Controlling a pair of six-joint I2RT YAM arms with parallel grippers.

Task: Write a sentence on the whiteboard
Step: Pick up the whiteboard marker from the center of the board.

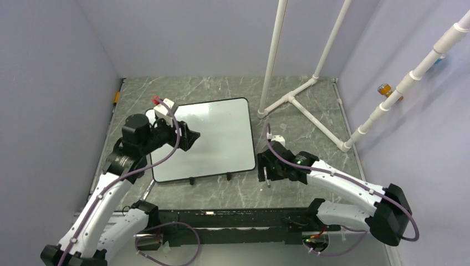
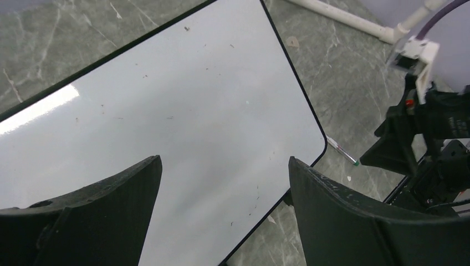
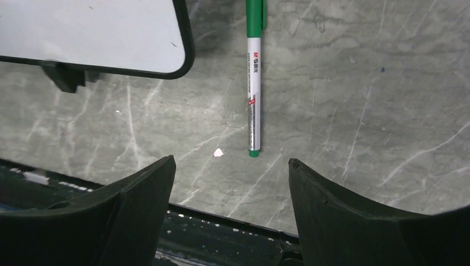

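The whiteboard (image 1: pixel 224 138) lies flat on the grey marble table, its two black clips on the near edge. Its surface is blank with only faint specks; no green sentence shows on it. It also shows in the left wrist view (image 2: pixel 166 100) and the right wrist view (image 3: pixel 94 27). My left gripper (image 1: pixel 191 137) is open and empty, hovering over the board's left part (image 2: pixel 224 160). My right gripper (image 1: pixel 263 169) is open and empty (image 3: pixel 231 160) just above a capped green-and-white marker (image 3: pixel 254 94). The marker lies on the table beside the board's near right corner (image 2: pixel 342 151).
A white PVC pipe frame (image 1: pixel 294 100) stands on the table at the back right. A black rail (image 1: pixel 221 221) runs along the table's near edge. One board clip (image 3: pixel 64 75) shows left of the marker.
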